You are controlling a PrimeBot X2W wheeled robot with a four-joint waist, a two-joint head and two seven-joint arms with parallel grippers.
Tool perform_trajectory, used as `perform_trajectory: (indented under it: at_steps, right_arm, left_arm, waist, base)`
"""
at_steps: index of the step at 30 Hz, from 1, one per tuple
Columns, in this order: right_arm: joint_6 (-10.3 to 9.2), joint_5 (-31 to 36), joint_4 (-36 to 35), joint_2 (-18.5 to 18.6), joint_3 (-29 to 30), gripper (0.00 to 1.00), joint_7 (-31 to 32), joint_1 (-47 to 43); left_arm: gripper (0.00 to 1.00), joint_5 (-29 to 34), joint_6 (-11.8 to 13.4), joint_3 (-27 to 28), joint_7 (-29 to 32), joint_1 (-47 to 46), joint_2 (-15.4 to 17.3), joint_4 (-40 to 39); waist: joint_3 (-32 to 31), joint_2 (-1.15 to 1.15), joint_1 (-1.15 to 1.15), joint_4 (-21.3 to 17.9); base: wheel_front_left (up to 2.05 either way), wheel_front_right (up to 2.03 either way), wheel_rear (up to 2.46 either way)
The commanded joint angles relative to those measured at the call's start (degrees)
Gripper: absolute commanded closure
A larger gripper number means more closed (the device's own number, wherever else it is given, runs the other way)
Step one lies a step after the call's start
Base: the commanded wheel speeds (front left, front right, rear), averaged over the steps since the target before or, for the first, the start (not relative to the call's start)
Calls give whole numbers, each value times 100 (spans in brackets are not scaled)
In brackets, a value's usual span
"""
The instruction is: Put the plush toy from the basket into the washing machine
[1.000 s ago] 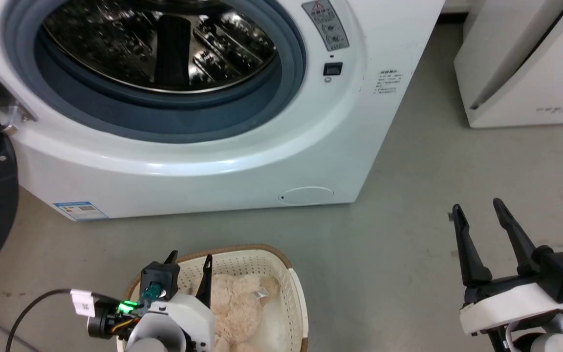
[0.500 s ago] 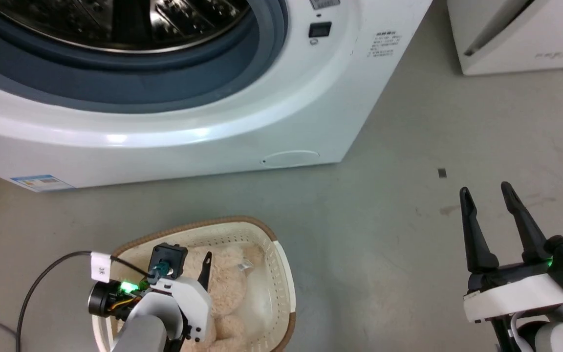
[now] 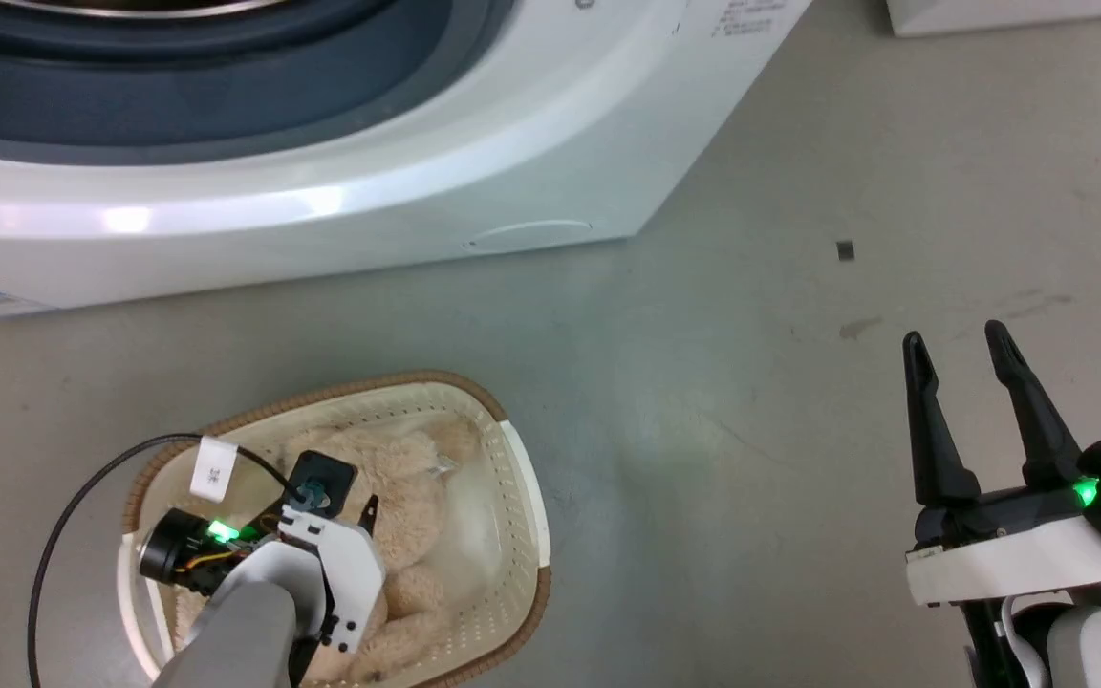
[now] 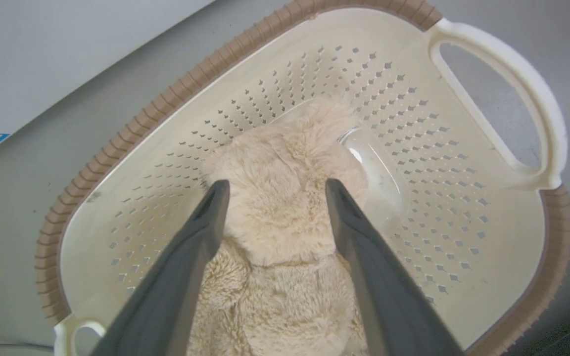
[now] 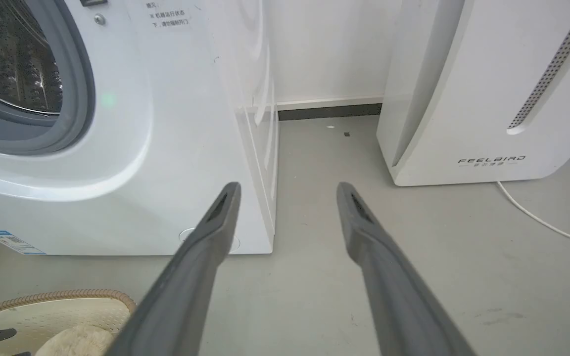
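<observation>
While the washing machine (image 3: pixel 321 220) stands beyond the basket (image 4: pixel 136 121), the plush toy (image 4: pixel 285 277) lies inside the basket, probably light, soft and squashy. The left gripper (image 4: pixel 276 184), spread, straddles its plump upper part, a fair hold if squeezed deep. The right gripper (image 3: pixel 954 333), spread, hovers well right of the basket.

I see a grey floor (image 3: pixel 703 401) bearing a small dark square (image 3: pixel 845 250) and a faint stain (image 3: pixel 859 329) near it. In the right wrist view, a white slanted appliance (image 5: pixel 488 89) lettered FEELBIRD stands against the white wall (image 5: pixel 324 44), with a white cord (image 5: pixel 537 217) lying beside it.
</observation>
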State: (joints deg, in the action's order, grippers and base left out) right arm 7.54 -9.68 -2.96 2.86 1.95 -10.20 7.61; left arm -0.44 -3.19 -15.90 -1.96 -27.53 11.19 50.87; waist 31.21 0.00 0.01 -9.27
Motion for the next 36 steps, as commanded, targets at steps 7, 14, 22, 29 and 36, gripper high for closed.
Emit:
perform_trajectory:
  at_steps: [7, 14, 22, 29, 36]
  right_arm:
    - [-4, -210, -77, 1, -6, 0, -140, 229]
    - [-4, -323, -128, 1, -32, 0, -211, 340]
    - [-5, -461, -229, 1, -116, 0, -306, 424]
    - [-5, -590, -274, 1, -142, 0, -390, 522]
    - [-5, -690, -230, 1, -167, 0, -473, 686]
  left_arm:
    - [0, 116, -17, -331, 114, -596, 171, 587]
    - [0, 242, 51, -614, 407, -969, 319, 957]
    - [0, 277, 32, -898, 634, -1425, 521, 1438]
    - [0, 231, -57, -1101, 588, -1777, 698, 1853]
    - [100, 108, -220, -1281, 666, -1995, 840, 2271]
  waist:
    - [637, 0, -1, -228]
    - [994, 0, -1, -347]
    - [1453, 0, -1, -498]
    - [1863, 0, -1, -640]
    - [2126, 0, -1, -750]
  base:
    - [0, 0, 0]
    - [0, 0, 0]
    - [0, 0, 0]
    - [0, 0, 0]
    - [0, 0, 0]
